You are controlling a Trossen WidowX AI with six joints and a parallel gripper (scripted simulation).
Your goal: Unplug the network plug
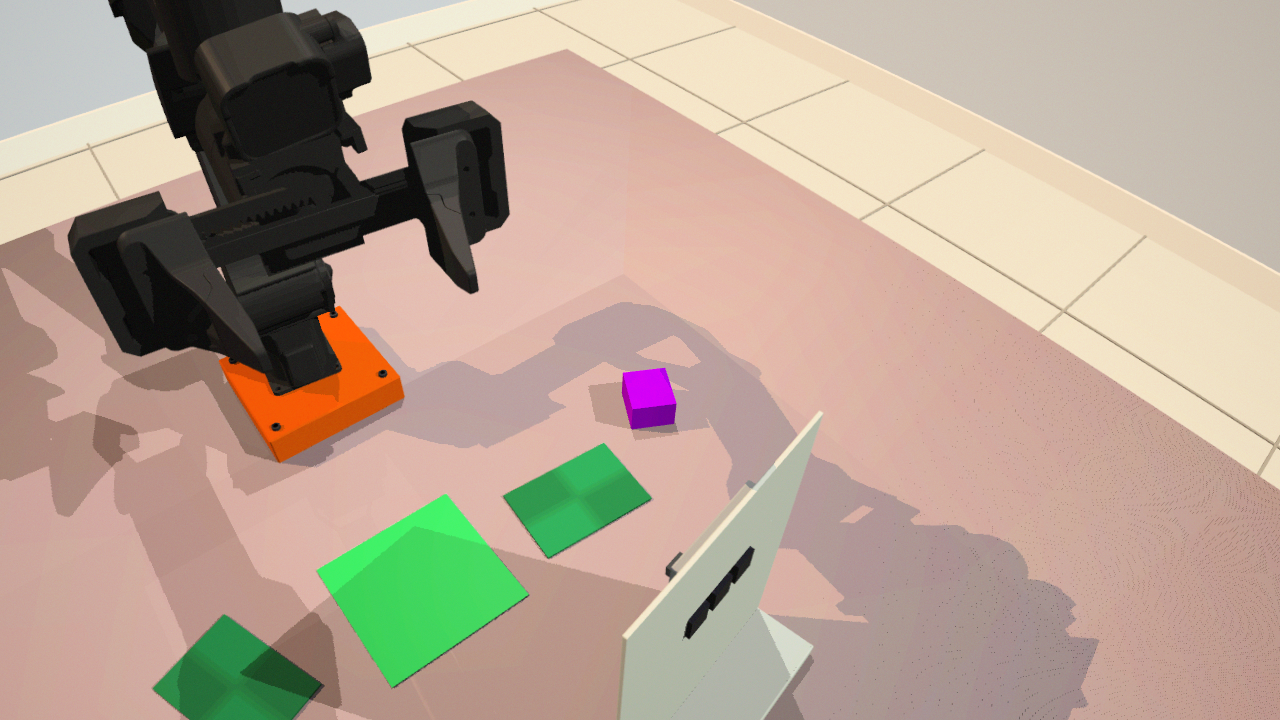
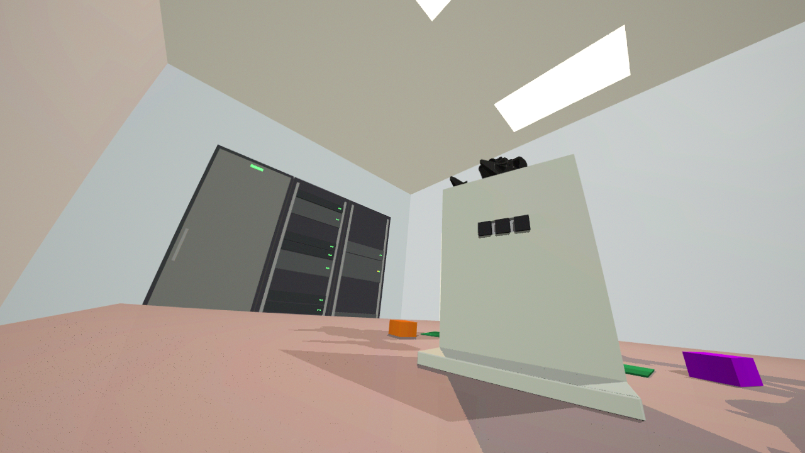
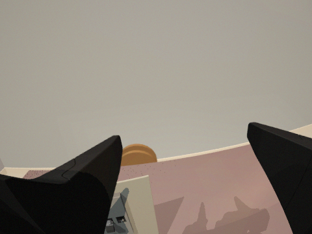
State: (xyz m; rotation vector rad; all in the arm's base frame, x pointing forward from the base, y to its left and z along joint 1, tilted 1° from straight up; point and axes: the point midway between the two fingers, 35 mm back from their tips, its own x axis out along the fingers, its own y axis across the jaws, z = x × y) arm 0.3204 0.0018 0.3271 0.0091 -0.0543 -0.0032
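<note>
The cream upright panel [image 1: 707,653] [image 2: 523,292] [image 3: 140,204] stands at the front of the table. The top and exterior views show its back, with three black socket housings [image 1: 720,591] [image 2: 502,226] in a row. The plug is mostly hidden. A small grey piece [image 1: 673,564] pokes out on the panel's robot side, and a grey shape [image 3: 118,214] shows on the panel's face in the wrist view. My gripper [image 1: 362,322] [image 3: 187,136] is open and empty. It hangs high near the arm's orange base [image 1: 313,402], far from the panel. A bright green square [image 1: 420,586] lies flat on the table.
Two darker green squares [image 1: 577,497] [image 1: 237,671] flank the bright one. A purple cube [image 1: 648,398] [image 2: 723,367] sits between the base and the panel. The panel's foot [image 2: 529,382] juts out behind it. Dark server cabinets [image 2: 270,248] stand far off.
</note>
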